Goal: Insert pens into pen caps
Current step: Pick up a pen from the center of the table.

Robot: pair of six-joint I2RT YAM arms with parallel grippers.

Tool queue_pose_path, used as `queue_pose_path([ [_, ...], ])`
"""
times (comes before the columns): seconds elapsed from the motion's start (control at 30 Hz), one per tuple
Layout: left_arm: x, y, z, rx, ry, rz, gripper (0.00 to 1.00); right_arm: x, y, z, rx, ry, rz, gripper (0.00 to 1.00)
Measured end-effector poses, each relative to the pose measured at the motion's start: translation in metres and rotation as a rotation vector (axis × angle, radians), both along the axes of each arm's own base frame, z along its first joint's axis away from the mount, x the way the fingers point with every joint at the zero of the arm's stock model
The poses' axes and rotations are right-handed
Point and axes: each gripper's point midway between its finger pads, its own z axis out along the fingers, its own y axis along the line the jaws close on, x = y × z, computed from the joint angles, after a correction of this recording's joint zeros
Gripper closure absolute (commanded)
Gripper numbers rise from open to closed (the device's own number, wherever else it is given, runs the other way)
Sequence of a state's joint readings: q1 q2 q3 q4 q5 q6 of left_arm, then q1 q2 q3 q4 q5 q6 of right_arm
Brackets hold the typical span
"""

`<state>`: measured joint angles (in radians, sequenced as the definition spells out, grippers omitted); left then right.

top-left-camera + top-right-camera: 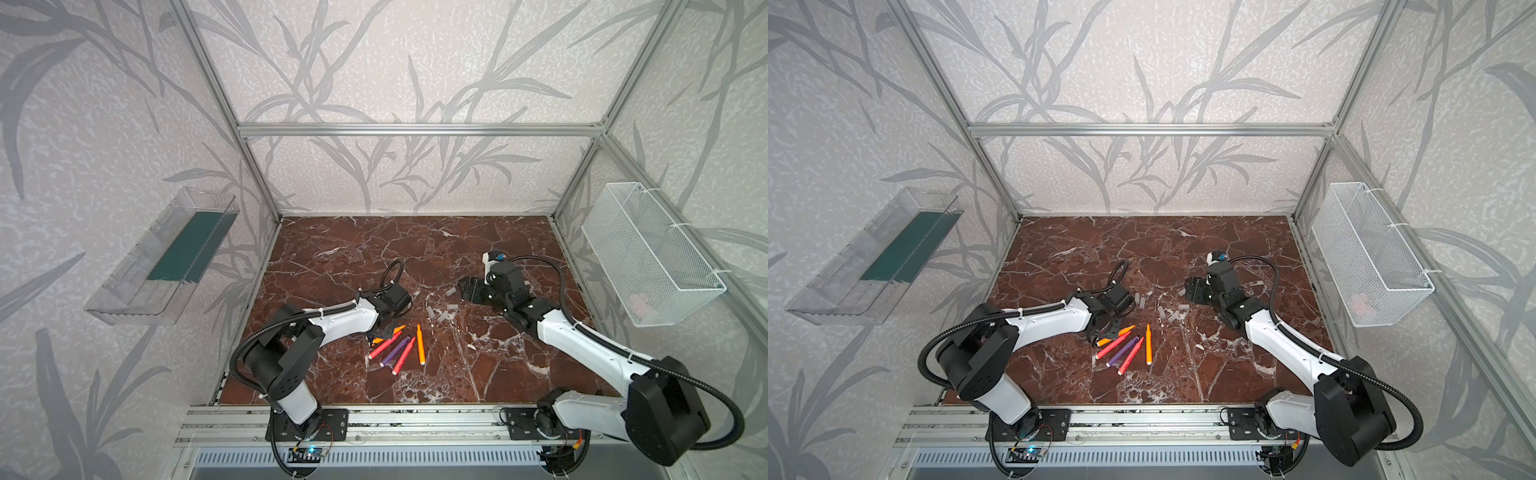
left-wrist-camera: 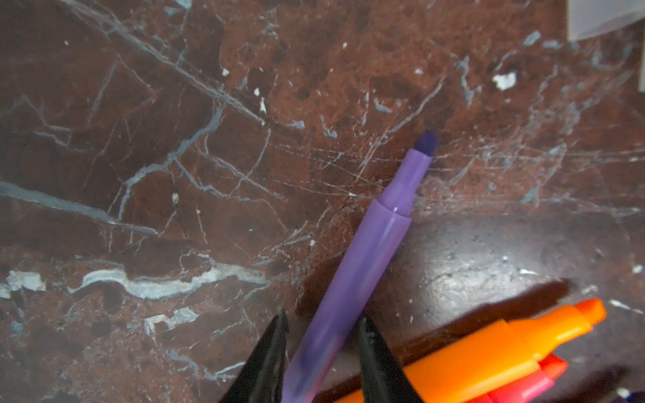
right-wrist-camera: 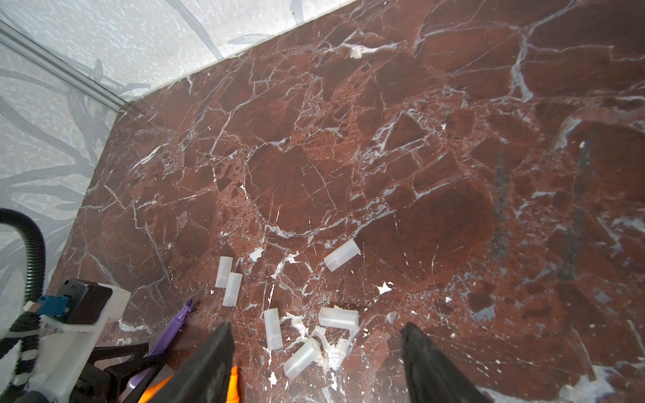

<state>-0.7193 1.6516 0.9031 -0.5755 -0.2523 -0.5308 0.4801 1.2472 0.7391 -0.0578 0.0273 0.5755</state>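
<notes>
Between the fingers of the left gripper (image 2: 323,319) lies the purple pen (image 2: 370,251). Its barrel runs straight out from the jaws with the dark tip leading, so its long axis points away from that arm toward the caps (image 3: 273,328). The jaws stand narrow, close on either side of the barrel, but whether they actually pinch it I cannot tell (the fingers meet the pen right at the frame edge). Six caps lie loose on the table (image 3: 384,157) between the two arms, the closest pair near the pen's tip. Most of them lie nearest the right gripper (image 3: 317,328), which hangs over them wide and empty, so I judge that arm the natural one to fetch a cap. The spare pens (image 1: 403,355) sit fanned just beside the left gripper, and an orange pen (image 1: 397,330) lies half under it. The purple pen's rear end is hidden, cut off in the wrist view and covered by the gripper in both top views. Which end of each cap is open is too faint to make out.
</notes>
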Motion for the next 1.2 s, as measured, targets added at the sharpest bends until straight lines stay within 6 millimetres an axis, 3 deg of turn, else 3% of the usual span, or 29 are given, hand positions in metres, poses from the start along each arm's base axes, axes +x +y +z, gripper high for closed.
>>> queue_pose_path([
  [0.37,-0.001,-0.005,-0.002,-0.024,0.012,-0.003,0.64,-0.004,-0.004,-0.006,-0.043,0.016,-0.018,0.26],
  [0.57,-0.002,-0.011,-0.002,-0.056,0.021,-0.009,0.72,-0.005,-0.008,-0.008,-0.056,0.018,-0.031,0.26],
  [1.2,-0.012,-0.015,-0.005,-0.162,0.014,0.031,0.71,-0.049,-0.034,0.018,0.021,-0.073,-0.072,0.25],
])
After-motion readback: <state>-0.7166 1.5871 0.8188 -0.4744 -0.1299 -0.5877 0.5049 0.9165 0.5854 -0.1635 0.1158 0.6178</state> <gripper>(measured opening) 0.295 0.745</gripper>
